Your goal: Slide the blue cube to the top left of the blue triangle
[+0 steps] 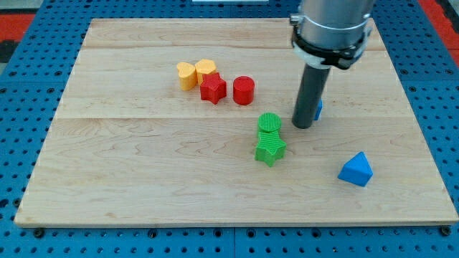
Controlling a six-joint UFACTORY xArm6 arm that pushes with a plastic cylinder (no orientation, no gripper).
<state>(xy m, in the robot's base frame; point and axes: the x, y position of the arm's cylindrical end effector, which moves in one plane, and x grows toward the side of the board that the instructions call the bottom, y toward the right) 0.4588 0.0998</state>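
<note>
The blue cube [318, 110] is almost wholly hidden behind my rod; only a sliver shows at the rod's right side. My tip [303, 127] rests on the board right against the cube, on its left and front side. The blue triangle [356, 170] lies lower and to the right of the tip, apart from the cube.
A green cylinder [270, 122] and a green star [270, 149] sit just left of the tip. A red cylinder [244, 90], a red star [213, 88], a yellow heart [187, 74] and a yellow block [206, 68] cluster at the upper left. The wooden board [143, 172] has blue pegboard around it.
</note>
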